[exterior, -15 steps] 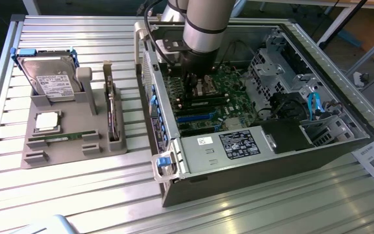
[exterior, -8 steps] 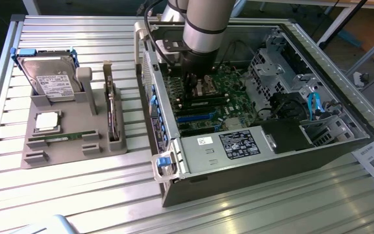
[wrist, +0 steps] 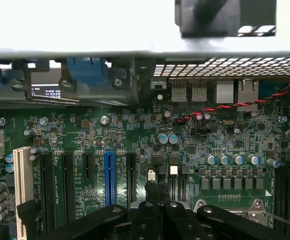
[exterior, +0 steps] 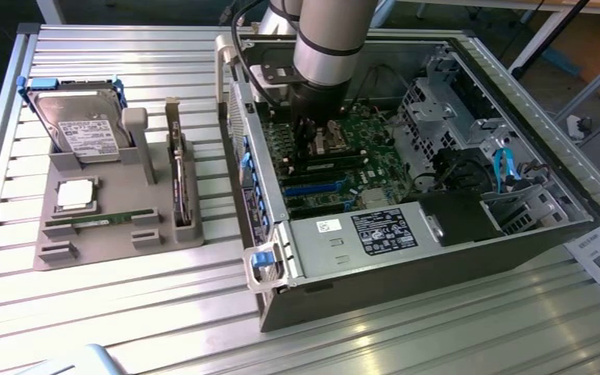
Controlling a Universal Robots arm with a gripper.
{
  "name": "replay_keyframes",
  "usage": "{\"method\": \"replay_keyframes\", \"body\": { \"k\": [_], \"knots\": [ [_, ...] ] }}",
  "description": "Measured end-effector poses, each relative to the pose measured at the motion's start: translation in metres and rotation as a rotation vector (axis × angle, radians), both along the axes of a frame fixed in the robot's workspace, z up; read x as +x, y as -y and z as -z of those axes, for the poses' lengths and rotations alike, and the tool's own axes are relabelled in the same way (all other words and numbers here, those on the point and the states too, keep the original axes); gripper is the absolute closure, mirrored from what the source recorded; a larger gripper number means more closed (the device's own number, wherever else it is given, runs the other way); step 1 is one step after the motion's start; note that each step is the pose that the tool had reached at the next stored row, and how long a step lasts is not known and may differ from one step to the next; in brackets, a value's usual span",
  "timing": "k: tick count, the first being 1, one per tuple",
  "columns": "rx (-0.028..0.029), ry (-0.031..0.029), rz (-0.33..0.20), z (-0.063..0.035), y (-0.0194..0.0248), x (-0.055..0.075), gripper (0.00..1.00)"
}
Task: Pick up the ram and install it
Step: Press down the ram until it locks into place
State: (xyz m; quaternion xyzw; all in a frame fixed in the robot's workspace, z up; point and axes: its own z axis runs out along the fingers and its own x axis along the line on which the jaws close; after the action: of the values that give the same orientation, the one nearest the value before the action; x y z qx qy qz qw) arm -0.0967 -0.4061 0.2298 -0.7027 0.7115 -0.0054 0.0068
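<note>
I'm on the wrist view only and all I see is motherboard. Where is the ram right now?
Observer: The ram lies flat in the grey holder on the table, at the exterior view's left of the computer case.
Operator: Where's the arm relative to it?
Observer: The arm reaches down into the open case, well apart from the holder.
Operator: Anything else in that holder?
Observer: A hard drive, a square processor chip and an upright dark card.

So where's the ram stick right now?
In the exterior view, the ram lies on the grey holder left of the computer case, just below the silver chip.
</note>
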Motion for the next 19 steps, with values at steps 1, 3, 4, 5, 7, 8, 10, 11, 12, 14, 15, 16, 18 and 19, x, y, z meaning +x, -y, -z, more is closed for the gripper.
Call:
{"method": "replay_keyframes", "body": {
  "k": [1, 3, 4, 5, 7, 8, 10, 11, 12, 14, 15, 16, 18, 19],
  "knots": [
    [0.0001, -0.0005, 0.000, -0.0006, 0.0000, 0.000, 0.90],
    [-0.0014, -0.0011, 0.000, -0.0025, -0.0001, 0.000, 0.90],
    [-0.0037, -0.0016, 0.000, -0.0052, 0.0000, 0.000, 0.90],
    [-0.0061, -0.0017, 0.000, -0.0075, 0.0000, 0.000, 0.90],
    [-0.0092, -0.0018, 0.000, -0.0109, 0.0000, 0.000, 0.90],
    [-0.0122, -0.0017, 0.000, -0.0124, 0.0000, 0.000, 0.90],
    [-0.0216, -0.0018, 0.000, -0.0163, 0.0000, 0.000, 0.90],
    [-0.0233, -0.0018, 0.000, -0.0179, -0.0001, 0.000, 0.90],
    [-0.0263, -0.0017, 0.001, -0.0196, -0.0001, 0.000, 0.90],
    [-0.0306, -0.0017, 0.001, -0.0228, -0.0001, 0.000, 0.90],
    [-0.0320, -0.0018, 0.001, -0.0243, -0.0001, 0.000, 0.90],
    [-0.0330, -0.0018, 0.001, -0.0256, -0.0001, 0.000, 0.90],
    [-0.0370, -0.0017, 0.001, -0.0300, -0.0001, 0.000, 0.90],
    [-0.0379, -0.0017, 0.001, -0.0313, -0.0001, 0.000, 0.90]
  ]
}}
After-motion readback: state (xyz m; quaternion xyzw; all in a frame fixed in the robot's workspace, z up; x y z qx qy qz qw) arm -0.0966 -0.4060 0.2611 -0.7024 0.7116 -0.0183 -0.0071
